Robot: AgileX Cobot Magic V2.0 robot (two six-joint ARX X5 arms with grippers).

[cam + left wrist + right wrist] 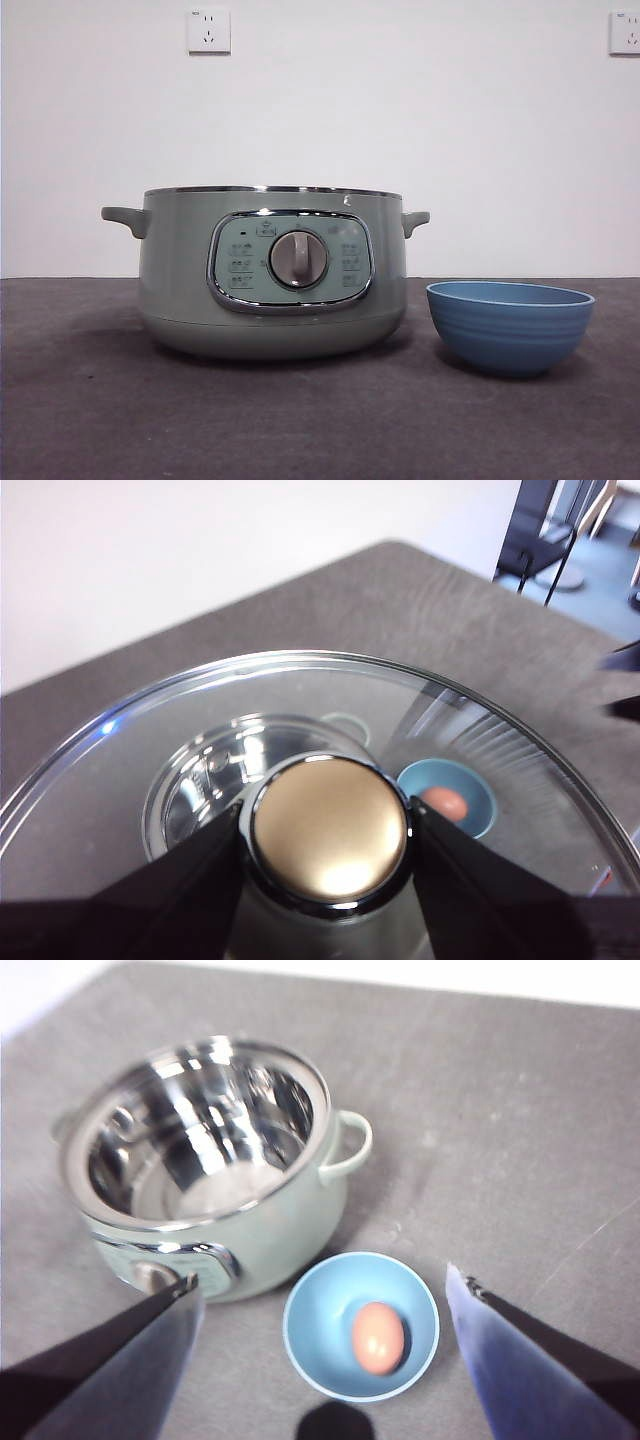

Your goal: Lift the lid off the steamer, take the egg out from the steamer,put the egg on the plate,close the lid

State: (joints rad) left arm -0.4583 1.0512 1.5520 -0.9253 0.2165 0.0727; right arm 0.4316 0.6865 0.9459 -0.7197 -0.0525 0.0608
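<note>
In the front view the large round pale sage-green electric steamer point(272, 272) stands uncovered on the dark grey table point(100, 420), its steel rim bare, and the small round blue ribbed bowl that serves as the plate point(510, 326) sits just beside it on the side of one small handle. No arm shows here.

In the left wrist view the left gripper point(328, 840) is closed on the round knob of the shallow domed clear glass lid point(180, 750), one black jaw on each side of the knob. The lid is held in the air above the steamer point(205, 780); through the glass I can see the open pot, and beside it the plate point(470, 790) with the brown egg point(444, 802) inside.

In the right wrist view the right gripper point(320, 1360) hangs high over the plate point(320, 1330) with its jaws spread wide and nothing between them. The egg point(378, 1337) lies in the plate, near the steamer point(200, 1160), which is empty (only shiny steel inside).

So I judge that the egg is not yet delivered and the step in hand is taking the lid away. The next move calls for bringing the lid clear of the steamer rim, lowering it until it rests on the table, and only then releasing the knob.
</note>
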